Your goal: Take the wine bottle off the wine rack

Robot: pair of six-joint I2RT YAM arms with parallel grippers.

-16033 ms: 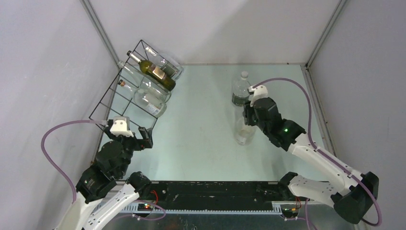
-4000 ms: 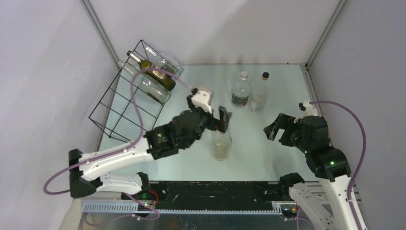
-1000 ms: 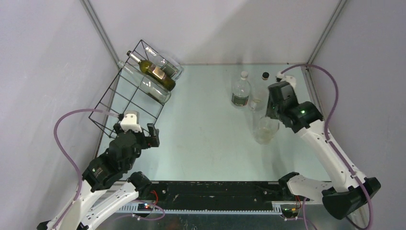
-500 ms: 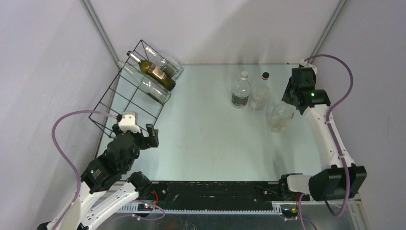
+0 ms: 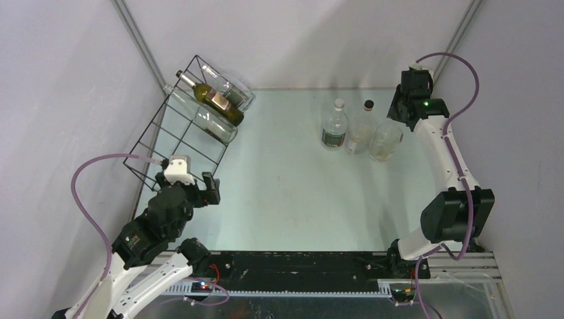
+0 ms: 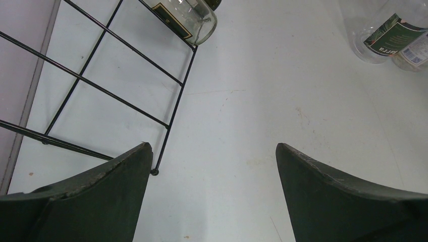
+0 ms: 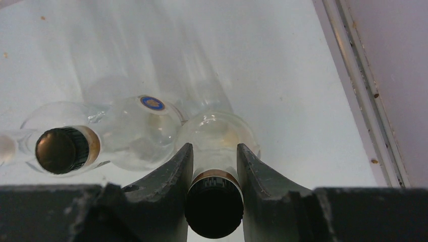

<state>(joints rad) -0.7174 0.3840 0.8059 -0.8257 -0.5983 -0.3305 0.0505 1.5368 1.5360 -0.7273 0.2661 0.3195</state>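
Right pincer [image 7: 214, 151] is being held tight on the neck of a clear glass wine bottle [image 7: 217, 132]. Left pincer [image 6: 212, 148] is being held wide beside a black wire rack [image 6: 175, 108].

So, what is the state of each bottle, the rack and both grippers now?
Left gripper: open, empty.
Right gripper: shut on the held bottle.
Held bottle: upright, capped, gripped at the neck.
White-capped bottle: upright, capped.
Black-capped bottle: upright, capped.
Wine rack: holds a green bottle and two clear bottles, lying.
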